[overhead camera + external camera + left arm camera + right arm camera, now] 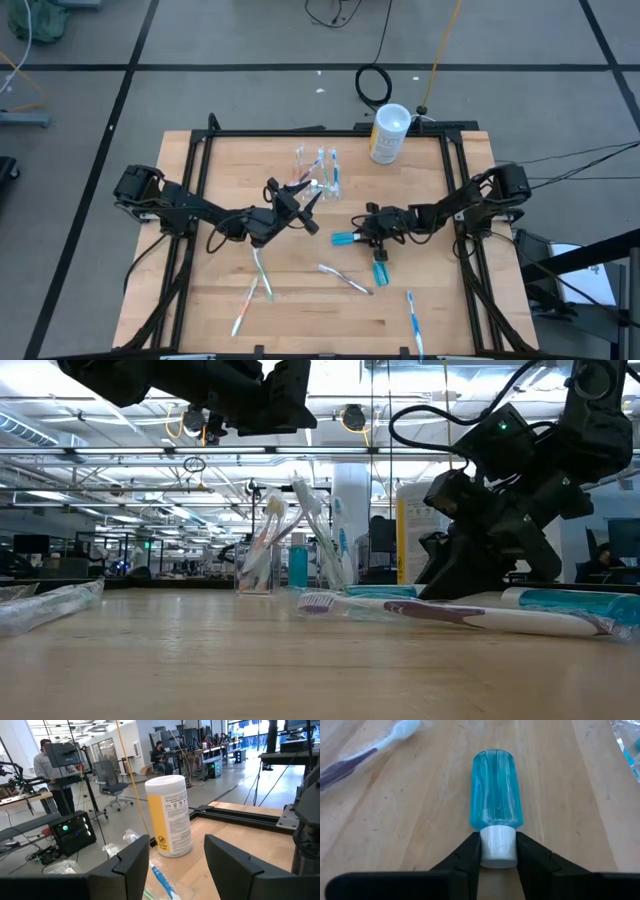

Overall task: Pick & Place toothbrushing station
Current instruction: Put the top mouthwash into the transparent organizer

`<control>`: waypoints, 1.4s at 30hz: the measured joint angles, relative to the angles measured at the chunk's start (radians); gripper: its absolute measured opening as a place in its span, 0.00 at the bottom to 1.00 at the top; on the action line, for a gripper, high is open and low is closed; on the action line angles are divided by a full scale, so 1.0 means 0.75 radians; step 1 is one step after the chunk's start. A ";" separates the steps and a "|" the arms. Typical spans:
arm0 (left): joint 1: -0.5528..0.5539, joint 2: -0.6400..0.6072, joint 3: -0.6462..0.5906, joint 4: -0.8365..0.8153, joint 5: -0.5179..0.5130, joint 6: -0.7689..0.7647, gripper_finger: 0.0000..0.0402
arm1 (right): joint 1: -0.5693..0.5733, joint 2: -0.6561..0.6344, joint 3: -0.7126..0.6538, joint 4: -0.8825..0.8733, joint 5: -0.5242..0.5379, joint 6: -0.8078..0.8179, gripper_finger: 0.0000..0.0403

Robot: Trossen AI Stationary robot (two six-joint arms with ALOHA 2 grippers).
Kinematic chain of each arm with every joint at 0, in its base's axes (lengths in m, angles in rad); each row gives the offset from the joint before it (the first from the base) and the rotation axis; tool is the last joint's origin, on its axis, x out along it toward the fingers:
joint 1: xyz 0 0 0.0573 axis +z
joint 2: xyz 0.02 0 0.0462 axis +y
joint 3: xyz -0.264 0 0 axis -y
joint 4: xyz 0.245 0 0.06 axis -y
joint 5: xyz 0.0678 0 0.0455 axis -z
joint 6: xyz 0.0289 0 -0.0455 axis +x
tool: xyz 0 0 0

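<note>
Where lying flat on counter [420, 290], mid-right:
Tube: teal toothpaste tube [496, 787], white cap pinched in right hand [497, 851].
Holder: clear holder [318, 171], brushes upright, far centre.
Left hand [175, 851]: raised beside holder, part open, holding nothing.

A white canister [388, 133] with a yellowish label stands upright near the far edge of the wooden counter [300, 310], a coiled black cable [373, 84] lies on the grey floor beyond it, and office chairs [111, 777] stand in the room behind.
</note>
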 joint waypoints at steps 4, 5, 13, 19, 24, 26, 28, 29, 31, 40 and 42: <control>0.000 0.000 0.000 0.000 0.001 0.000 0.49 | 0.017 -0.059 -0.002 -0.014 0.035 -0.084 0.22; 0.000 0.000 0.000 0.001 0.003 0.001 0.49 | 0.024 -0.079 -0.005 -0.020 0.043 -0.120 0.22; 0.001 0.000 0.019 0.036 0.557 0.035 0.49 | 0.171 -0.185 -0.004 0.027 0.379 -0.847 0.24; 0.015 -0.001 0.111 -0.048 1.116 -0.062 0.49 | 0.281 -0.187 -0.003 0.147 0.542 -1.304 0.22; 0.052 0.004 0.254 -0.521 1.140 -0.350 0.49 | 0.342 -0.189 0.039 0.153 0.633 -1.465 0.25; 0.066 0.006 0.316 -0.769 1.141 -0.469 0.49 | 0.351 -0.188 0.056 0.145 0.628 -1.498 0.25; 0.076 0.006 0.369 -0.975 1.140 -0.576 0.49 | 0.357 -0.188 0.065 0.135 0.637 -1.545 0.24; 0.081 0.006 0.386 -1.048 1.141 -0.638 0.49 | 0.360 -0.188 0.067 0.135 0.654 -1.574 0.23; 0.083 0.006 0.398 -1.134 1.160 -0.739 0.49 | 0.367 -0.188 0.070 0.137 0.696 -1.630 0.22; 0.063 0.048 0.399 -1.151 1.135 -0.799 0.49 | 0.368 -0.188 0.073 0.295 0.729 -1.756 0.24; 0.069 0.078 0.399 -1.141 1.158 -0.798 0.49 | 0.368 -0.188 0.074 0.333 0.732 -1.795 0.24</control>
